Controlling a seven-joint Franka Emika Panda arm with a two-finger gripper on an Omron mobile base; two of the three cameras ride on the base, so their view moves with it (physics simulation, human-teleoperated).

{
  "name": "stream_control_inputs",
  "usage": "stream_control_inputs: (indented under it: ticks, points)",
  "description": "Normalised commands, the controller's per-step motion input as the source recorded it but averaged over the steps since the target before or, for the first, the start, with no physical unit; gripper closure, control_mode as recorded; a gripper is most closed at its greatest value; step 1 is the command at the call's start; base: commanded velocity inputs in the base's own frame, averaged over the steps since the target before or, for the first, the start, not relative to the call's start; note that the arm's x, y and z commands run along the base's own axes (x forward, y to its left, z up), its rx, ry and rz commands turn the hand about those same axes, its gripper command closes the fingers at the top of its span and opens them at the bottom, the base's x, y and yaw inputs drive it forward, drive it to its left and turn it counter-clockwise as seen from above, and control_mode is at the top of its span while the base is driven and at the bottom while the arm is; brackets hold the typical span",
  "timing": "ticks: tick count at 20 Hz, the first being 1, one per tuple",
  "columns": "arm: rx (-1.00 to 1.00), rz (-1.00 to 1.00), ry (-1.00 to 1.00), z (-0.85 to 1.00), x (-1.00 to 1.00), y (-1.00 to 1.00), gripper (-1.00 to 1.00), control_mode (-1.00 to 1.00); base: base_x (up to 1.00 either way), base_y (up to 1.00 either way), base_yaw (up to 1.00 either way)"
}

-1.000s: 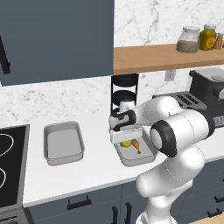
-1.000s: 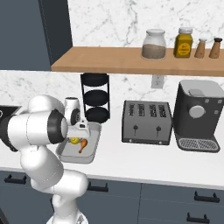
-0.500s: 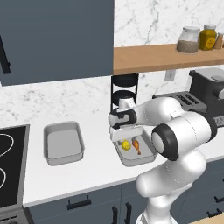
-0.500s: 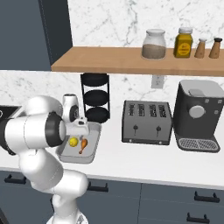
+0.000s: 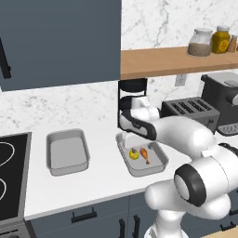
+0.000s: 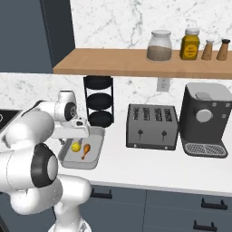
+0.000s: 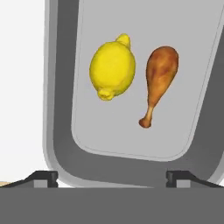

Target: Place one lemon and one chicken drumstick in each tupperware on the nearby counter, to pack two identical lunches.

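A kitchen: toaster (image 6: 151, 126), coffee machine (image 6: 206, 118), stovetop (image 5: 11, 179); marble backsplash (image 5: 56, 104), white counter (image 6: 154, 165)

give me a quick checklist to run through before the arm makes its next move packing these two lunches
1. Lemon in the right tupperware: ok.
2. Chicken drumstick in that tupperware, beside the lemon, not touching: ok.
3. Gripper over the tupperware with jaws open, holding nothing: ok.
4. Left tupperware packed: not ok, nothing in it.
5. Second lemon and drumstick located: cannot tell.
6. Counter path between the tupperwares free: ok.
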Motion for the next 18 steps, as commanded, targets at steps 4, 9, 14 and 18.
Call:
stream_control_inputs:
  ticks: [4, 9, 14, 18]
  points:
    - [0.0, 0.0, -0.03, 0.24, -1.0, -0.2, -1.0, -1.0, 0.0, 0.0, 0.0]
    - [0.04, 0.0, -0.02, 0.33, -1.0, -0.35, -1.0, -1.0, 0.0, 0.0, 0.0]
    - [0.08, 0.0, -0.01, 0.53, -0.85, -0.35, -1.0, -1.0, 0.0, 0.0, 0.0]
    - [0.0, -0.01, -0.08, 0.26, -0.53, 0.0, -1.0, -1.0, 0.0, 0.0, 0.0]
